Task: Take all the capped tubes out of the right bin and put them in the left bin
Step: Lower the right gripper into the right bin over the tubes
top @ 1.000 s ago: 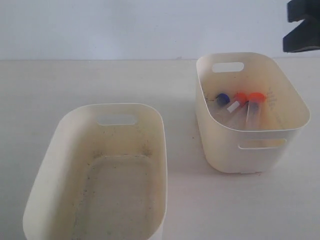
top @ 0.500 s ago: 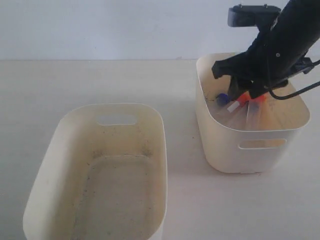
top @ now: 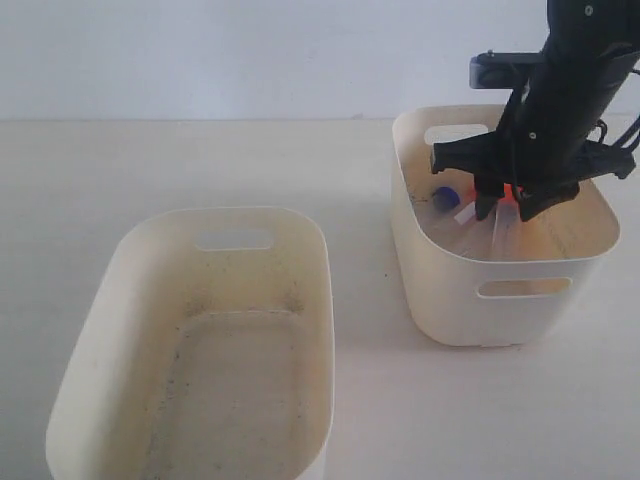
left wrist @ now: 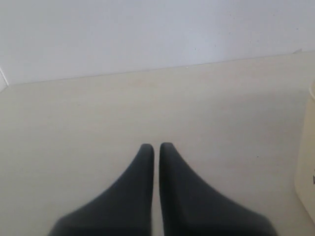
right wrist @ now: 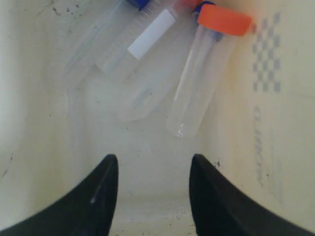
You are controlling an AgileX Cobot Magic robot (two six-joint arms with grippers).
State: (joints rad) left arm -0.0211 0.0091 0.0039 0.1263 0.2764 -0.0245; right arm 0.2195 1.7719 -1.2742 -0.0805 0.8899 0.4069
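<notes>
The right claw (top: 507, 208), jaws apart, is now lowered into the tub (top: 450, 290) near the table's far right corner, above the tubes (right wrist: 202, 83), none gripped yet.

Flat pale cream matte tabletop (top: 200, 160) fills most of the exterior view. Plain whitish-grey wall (top: 250, 50) stands behind it, and the two meet along a straight horizontal line. A few tiny dark specks (top: 384, 276) sit on the tabletop; can't tell what they are.

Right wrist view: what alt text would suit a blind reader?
An open end effector points at clear tubes lying in a cream bin. One has an orange cap, another a white label.
</notes>
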